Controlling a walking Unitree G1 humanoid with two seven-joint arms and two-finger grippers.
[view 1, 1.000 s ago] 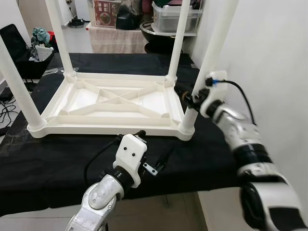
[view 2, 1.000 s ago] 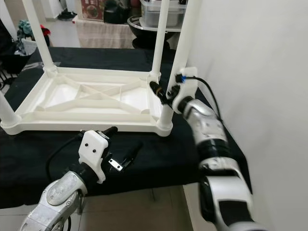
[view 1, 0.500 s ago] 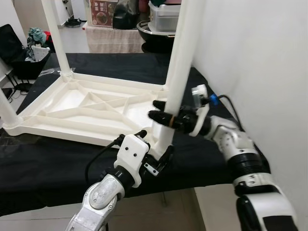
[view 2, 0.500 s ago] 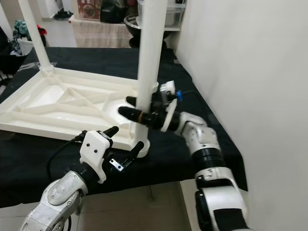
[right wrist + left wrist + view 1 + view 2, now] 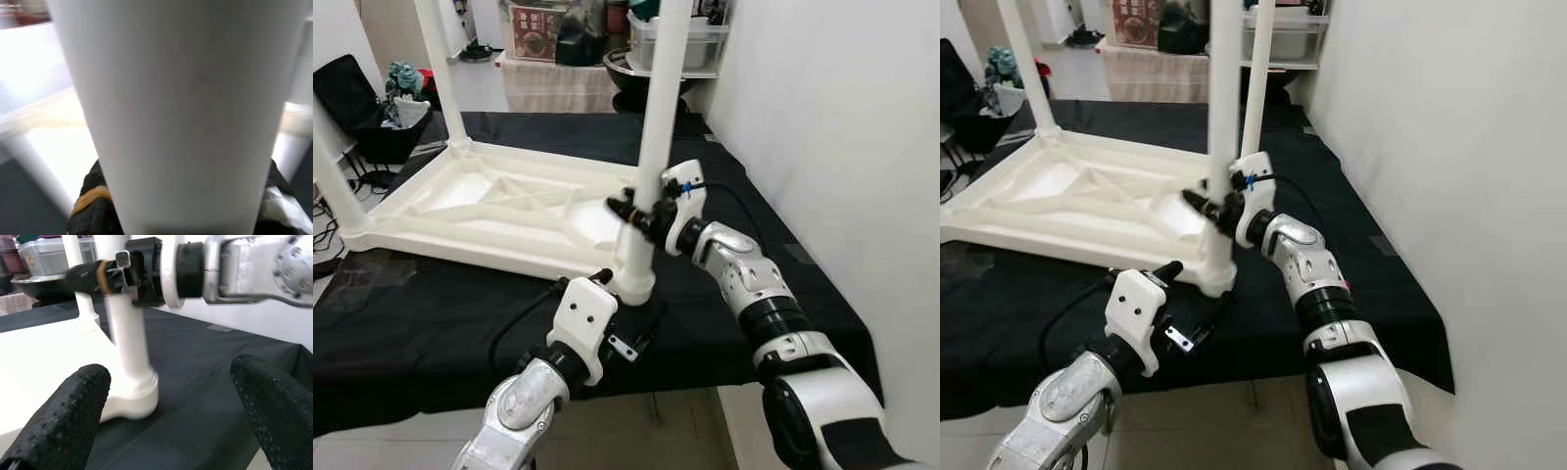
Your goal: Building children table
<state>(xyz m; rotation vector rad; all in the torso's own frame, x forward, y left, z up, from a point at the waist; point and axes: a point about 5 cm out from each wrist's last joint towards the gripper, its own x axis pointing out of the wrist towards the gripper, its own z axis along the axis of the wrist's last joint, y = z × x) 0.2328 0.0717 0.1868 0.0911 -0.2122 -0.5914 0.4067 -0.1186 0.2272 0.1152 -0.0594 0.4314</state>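
Upside down on the black-draped counter [image 5: 431, 323] lies the white children's table [image 5: 499, 211], its ribbed underside facing up and its legs standing upright from the corners. Nearest the robot, the near right leg [image 5: 656, 127] rises from its round socket at the tabletop's corner, close to the counter's front edge. Around that leg, a little above the socket, the right gripper [image 5: 636, 213] is closed: its black fingers [image 5: 625, 208] clasp the white tube from either side, and the right wrist view has the leg [image 5: 181, 112] pressed up against the camera with dark finger pads [image 5: 95, 210] showing on both sides of it, so the grip looks firm, though the exact contact is hard to judge through the blur. From the right, the silver right arm [image 5: 754, 294] reaches in across the cloth. Lower down, the left gripper [image 5: 631, 338] sits just in front of the leg's socket, near the counter's front edge; in the left wrist view its two fingers [image 5: 58, 416] are spread wide apart with nothing between them, the socket and the bare black cloth lying ahead of the gap. Beyond the counter, a clear plastic bin [image 5: 690, 44] stands on a shelf, and a black chair [image 5: 357, 103] stands off to the left.
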